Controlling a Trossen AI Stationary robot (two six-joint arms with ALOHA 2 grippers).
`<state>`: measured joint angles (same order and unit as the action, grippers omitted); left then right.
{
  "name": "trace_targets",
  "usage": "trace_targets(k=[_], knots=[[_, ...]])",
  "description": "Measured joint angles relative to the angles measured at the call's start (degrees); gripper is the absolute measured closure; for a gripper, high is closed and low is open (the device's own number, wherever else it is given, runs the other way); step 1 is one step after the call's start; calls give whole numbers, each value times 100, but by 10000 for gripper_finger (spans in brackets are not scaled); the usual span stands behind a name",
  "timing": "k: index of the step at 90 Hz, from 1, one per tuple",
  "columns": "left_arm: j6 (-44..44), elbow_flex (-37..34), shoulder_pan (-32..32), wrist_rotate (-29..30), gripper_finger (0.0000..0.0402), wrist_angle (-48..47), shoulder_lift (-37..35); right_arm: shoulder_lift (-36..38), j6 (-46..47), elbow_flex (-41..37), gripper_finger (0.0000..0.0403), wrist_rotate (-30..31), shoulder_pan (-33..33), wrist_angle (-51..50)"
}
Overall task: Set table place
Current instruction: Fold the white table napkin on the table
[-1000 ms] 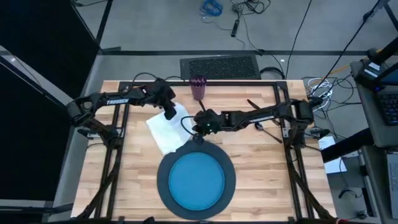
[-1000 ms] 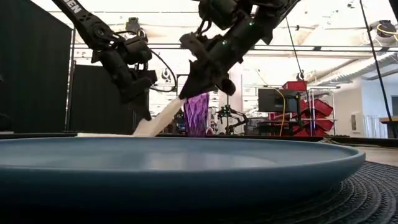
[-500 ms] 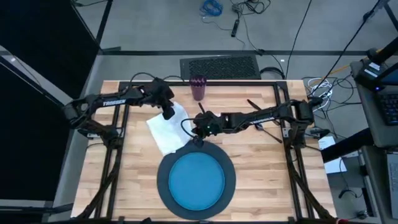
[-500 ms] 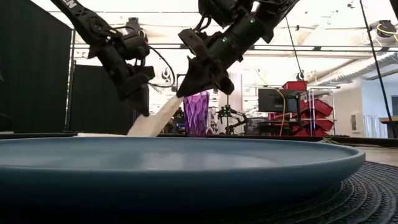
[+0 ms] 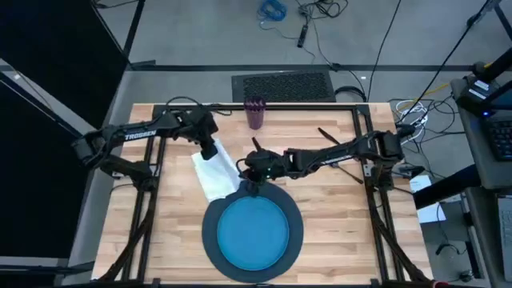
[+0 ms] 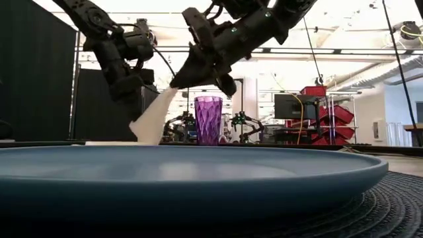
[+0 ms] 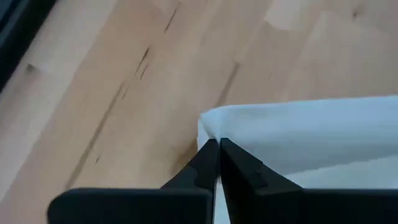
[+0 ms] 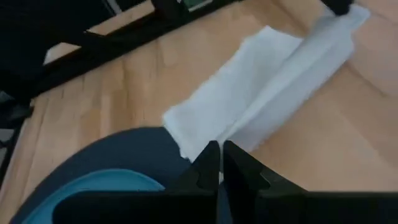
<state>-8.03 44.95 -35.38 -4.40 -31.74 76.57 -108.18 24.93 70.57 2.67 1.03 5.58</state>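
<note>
- The left end effector [image 5: 211, 150] was pinching the far edge of the white napkin [image 5: 216, 172]; its own wrist view showed the fingertips [image 7: 208, 155] pressed together on the cloth's folded corner, a grip the high view was too distant to resolve.
- The right end effector [image 5: 250, 170] was pinching the napkin's right side near the charger; its wrist view showed both fingers [image 8: 211, 163] closed over the cloth edge just above the dark rim.
- Only the low view revealed height: the napkin [image 6: 153, 118] hung lifted between the two arms, sloping down to the tabletop at the left.
- From above, the napkin lay left of centre on the wooden tabletop [image 5: 336, 208], its near corner touching the grey charger [image 5: 210, 232].
- The blue plate [image 5: 254, 232] sat centred on the charger at the near middle.
- The purple cup [image 5: 255, 113] stood upright at the far edge, well apart from the napkin; the low view showed its faceted sides [image 6: 209, 119].
</note>
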Motion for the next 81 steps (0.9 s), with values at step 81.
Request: trace_targets(k=[81], knots=[[515,-35,697,618,401,-1727,-415,-1935,-173,2183,403,-1066,202,-70]])
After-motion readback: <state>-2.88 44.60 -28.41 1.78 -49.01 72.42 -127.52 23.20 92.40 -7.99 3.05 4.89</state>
